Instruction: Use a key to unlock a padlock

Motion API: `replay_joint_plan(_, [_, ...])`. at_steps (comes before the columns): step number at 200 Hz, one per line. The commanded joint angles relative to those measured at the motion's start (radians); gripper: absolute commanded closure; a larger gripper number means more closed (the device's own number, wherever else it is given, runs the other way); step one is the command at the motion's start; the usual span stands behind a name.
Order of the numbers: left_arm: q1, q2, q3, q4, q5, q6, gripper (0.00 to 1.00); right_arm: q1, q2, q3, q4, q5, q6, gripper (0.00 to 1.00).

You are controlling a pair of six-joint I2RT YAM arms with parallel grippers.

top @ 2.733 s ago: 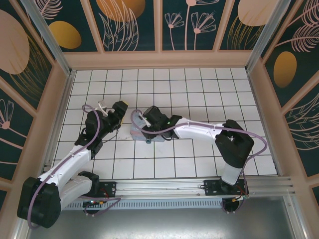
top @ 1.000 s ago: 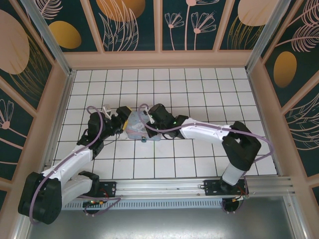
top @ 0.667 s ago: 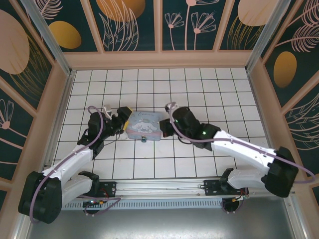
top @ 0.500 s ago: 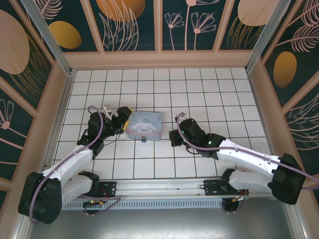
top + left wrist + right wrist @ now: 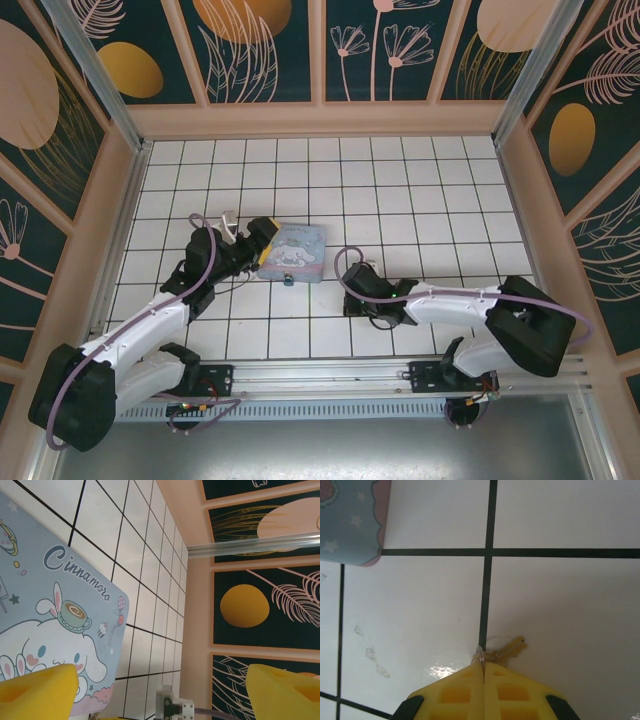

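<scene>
**A:** ok so the right gripper [image 5: 484, 666] is down on a floor tile [image 5: 570, 515], yellow pads squeezed together, and it looks like they're pinching the ring end of the key [image 5: 509, 649]. Pickup step?

**B:** yeah imo. The left gripper [image 5: 165, 682] is spread wide over the Cinnamoroll tin [image 5: 50, 615]. The padlock [image 5: 288, 281] sits at the tin's near edge, so next up: lift the key, carry it across, line it up with the keyhole.

Tiny dark padlock [image 5: 287, 281] rests at the tin's near edge; thin pale key [image 5: 509, 649] lies flat.
</scene>
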Motion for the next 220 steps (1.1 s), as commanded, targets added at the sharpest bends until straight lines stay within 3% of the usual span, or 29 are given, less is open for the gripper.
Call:
replay_joint_plan(1, [-0.006,-0.003,0.012,0.038,-0.021,-0.007,0.13,-0.003,-0.009,0.003,-0.035,0.047,0.028,1.0])
replay_joint_plan(52, [-0.008,0.007,0.011,0.052,-0.016,-0.007,0.13,-0.015,-0.136,0.02,-0.075,0.044,0.063,0.99])
replay_joint_plan(65, [-0.008,0.009,0.008,0.059,-0.015,-0.01,0.13,-0.016,-0.175,0.018,-0.094,0.067,0.083,0.62])
replay_joint_plan(79, [-0.008,0.013,0.007,0.063,-0.014,-0.008,0.13,-0.017,-0.216,0.013,-0.113,0.094,0.109,0.5])
replay_joint_plan(109, [-0.009,0.018,0.007,0.068,-0.013,-0.009,0.13,-0.025,-0.236,0.016,-0.129,0.098,0.132,0.47])
replay_joint_plan(166, [-0.009,0.019,0.006,0.064,-0.021,-0.005,0.13,0.005,-0.032,0.137,-0.168,0.077,0.09,0.43])
replay_joint_plan(220, [-0.009,0.018,0.011,0.06,-0.021,0.001,0.13,0.044,0.147,0.257,-0.244,0.112,0.057,0.49])
